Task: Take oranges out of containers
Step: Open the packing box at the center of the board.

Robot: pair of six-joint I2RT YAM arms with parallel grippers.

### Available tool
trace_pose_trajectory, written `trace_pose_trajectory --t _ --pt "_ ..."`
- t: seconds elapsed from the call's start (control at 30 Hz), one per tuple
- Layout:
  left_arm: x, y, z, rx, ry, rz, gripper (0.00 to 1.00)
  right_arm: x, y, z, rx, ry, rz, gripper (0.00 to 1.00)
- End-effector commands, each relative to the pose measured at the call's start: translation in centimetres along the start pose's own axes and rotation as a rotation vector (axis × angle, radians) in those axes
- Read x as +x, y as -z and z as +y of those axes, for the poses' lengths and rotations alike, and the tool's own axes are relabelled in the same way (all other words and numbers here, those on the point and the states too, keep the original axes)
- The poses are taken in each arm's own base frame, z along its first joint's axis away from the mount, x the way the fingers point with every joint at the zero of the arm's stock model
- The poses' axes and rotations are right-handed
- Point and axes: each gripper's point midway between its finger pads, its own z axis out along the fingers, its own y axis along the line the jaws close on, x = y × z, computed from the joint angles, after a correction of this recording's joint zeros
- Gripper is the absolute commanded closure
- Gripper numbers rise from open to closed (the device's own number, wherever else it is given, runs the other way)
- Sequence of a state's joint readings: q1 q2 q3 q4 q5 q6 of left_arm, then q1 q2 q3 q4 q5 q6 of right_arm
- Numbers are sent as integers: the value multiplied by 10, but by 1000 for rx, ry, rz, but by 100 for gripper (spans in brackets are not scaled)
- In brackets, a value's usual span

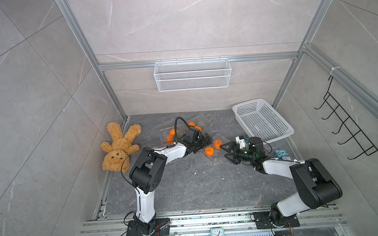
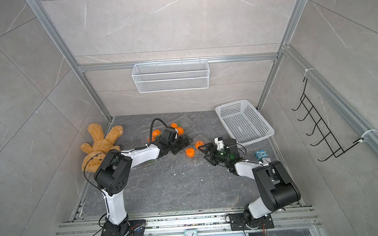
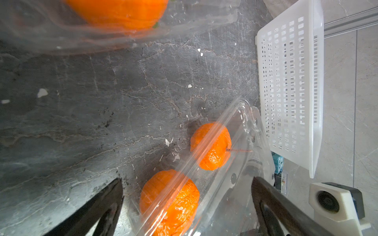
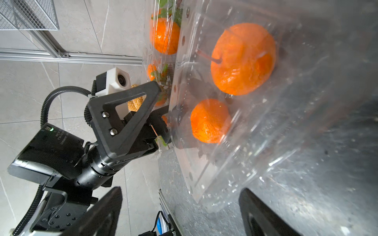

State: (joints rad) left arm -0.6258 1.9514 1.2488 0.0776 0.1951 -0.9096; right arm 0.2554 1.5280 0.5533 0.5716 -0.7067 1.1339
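Just before the right tool point(image 1: 226, 153) (jaws wide) lies the container point(image 4: 235, 159).

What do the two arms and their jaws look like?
Both arms, left and right, have white links, black joint housings and black base plates. The jaws are black hollow triangular frames. A black corrugated cable loops over the left wrist; each wrist carries a white-cased camera.

The left arm point(image 1: 174, 152) reaches forward with its elbow bent and forearm low. The left gripper point(image 1: 206, 141) has its jaws wide apart. Near it and facing it, the right gripper point(image 1: 226, 153) is likewise spread wide, at the end of the folded right arm point(image 1: 276, 167).
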Motion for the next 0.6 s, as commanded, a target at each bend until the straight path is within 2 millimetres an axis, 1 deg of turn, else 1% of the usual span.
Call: trace_pose_trajectory --t 0.0,0.27,0.57 --pt "-8 5 -21 69 -3 -17 1 2 -1 0 -20 -4 8 9" --pt "-5 3 -25 83 7 -11 0 1 -4 0 -49 -27 6 10" --pt "0 1 -28 102 25 -8 1 -1 -5 5 -81 -55 -12 11"
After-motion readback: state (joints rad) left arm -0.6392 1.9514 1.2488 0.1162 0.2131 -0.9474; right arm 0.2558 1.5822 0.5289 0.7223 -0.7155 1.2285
